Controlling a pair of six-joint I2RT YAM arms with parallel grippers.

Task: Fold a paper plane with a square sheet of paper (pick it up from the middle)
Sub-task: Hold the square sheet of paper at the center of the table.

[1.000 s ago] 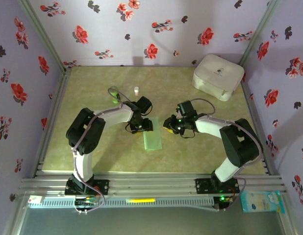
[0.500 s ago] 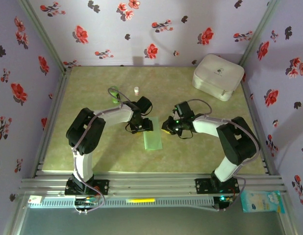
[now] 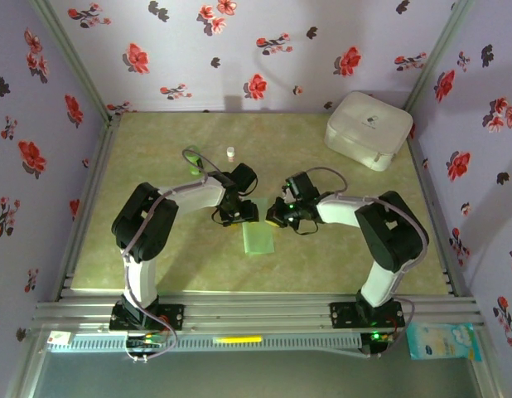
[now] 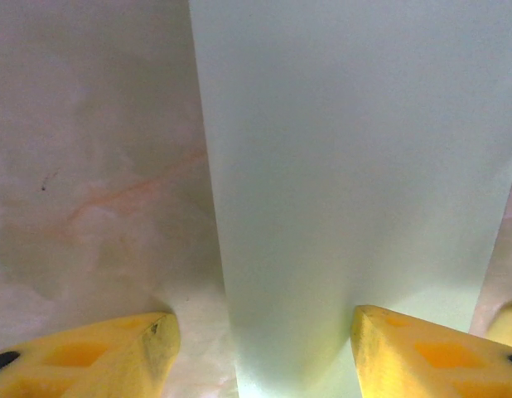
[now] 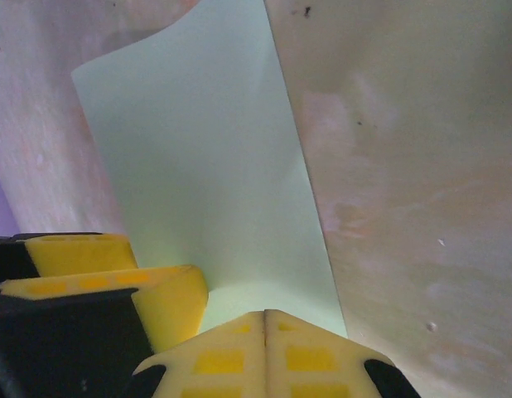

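One green paper sheet (image 3: pixel 258 238), left fingers (image 4: pixel 99 356) apart over it — right fingers (image 5: pixel 231 356) pressed together at its edge.

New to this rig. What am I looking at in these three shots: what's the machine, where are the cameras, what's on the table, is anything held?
Two robot arms are bolted at the table's near edge. The wide shot comes from a fixed camera above and behind them. The two close-ups come from a camera on each wrist, so the yellow blocks there are gripper fingers. On the table lie a pale green paper, a white rounded case at the far right, and a tiny white object farther back. The left gripper is open over the paper's end. The right gripper is shut, its tips at the paper's edge; whether it actually pinches the paper is unclear.
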